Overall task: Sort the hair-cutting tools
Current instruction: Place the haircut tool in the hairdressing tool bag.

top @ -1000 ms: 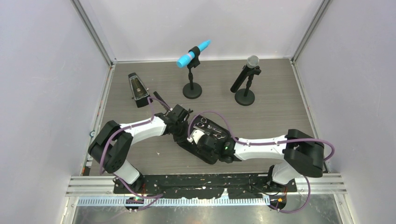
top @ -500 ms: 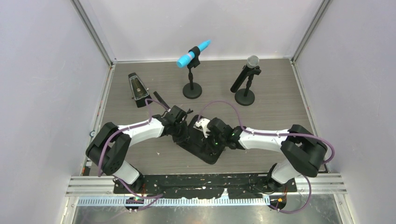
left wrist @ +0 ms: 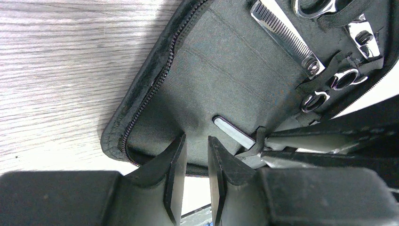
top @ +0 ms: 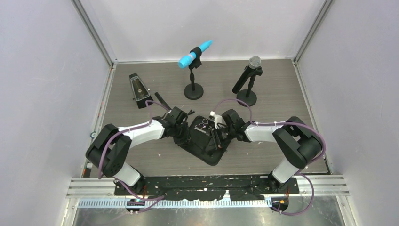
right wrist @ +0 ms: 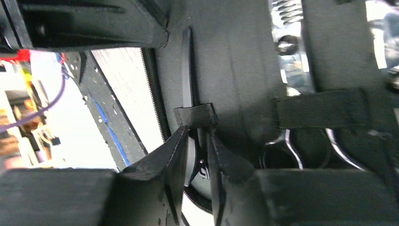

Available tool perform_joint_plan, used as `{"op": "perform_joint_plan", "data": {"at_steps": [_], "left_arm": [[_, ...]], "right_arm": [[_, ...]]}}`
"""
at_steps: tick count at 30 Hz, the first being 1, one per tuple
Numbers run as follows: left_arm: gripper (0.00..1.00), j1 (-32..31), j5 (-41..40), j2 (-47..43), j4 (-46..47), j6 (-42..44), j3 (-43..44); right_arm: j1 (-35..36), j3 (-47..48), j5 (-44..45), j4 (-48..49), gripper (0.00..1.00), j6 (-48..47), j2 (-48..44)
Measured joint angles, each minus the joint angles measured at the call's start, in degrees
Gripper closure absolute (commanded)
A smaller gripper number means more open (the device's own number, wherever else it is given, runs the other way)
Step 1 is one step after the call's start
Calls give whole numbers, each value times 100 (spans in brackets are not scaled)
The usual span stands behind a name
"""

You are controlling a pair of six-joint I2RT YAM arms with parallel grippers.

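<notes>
The black zip case (top: 208, 149) lies open at mid-table. Silver scissors (top: 203, 125) sit strapped inside it; their rings show in the left wrist view (left wrist: 346, 78) and the right wrist view (right wrist: 282, 146). My left gripper (top: 183, 133) is at the case's left rim, its jaws a narrow gap apart, its tips (left wrist: 195, 137) just over the lining. My right gripper (top: 217, 136) is over the case's right side. Its jaws (right wrist: 196, 134) close around a thin black hair clip (right wrist: 187, 70) tucked under an elastic loop (right wrist: 195, 115). A long thin black piece (top: 160, 100) lies on the table.
A black metronome (top: 138, 88) stands at the back left. A blue microphone on a stand (top: 194, 54) and a black microphone on a stand (top: 248, 80) stand at the back. Metal frame posts and grey walls enclose the table.
My right gripper has turned and shifted a little over the case's right side, onto the clip. My left gripper has stayed at the case's left rim.
</notes>
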Motion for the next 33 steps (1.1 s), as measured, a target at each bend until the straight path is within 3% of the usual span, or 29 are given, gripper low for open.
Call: {"op": "perform_joint_plan", "data": {"at_steps": [8,18,24,33], "left_arm": [[74,31,24,-39,61,-61,-66],[74,35,33,-44,63,-74,-68],[74,35,31,-48,63,-74,-68],[75,35,28,-72,79,-72,-94]], "right_arm": [[-367,-92,-195,118,60,382,-37],[85,-385,1220,-839,54,-184,-1554],[761,-1064,1740,-223,51,-400,-2411],[1725,-1996,2811,1276,49,-503,-2382]]}}
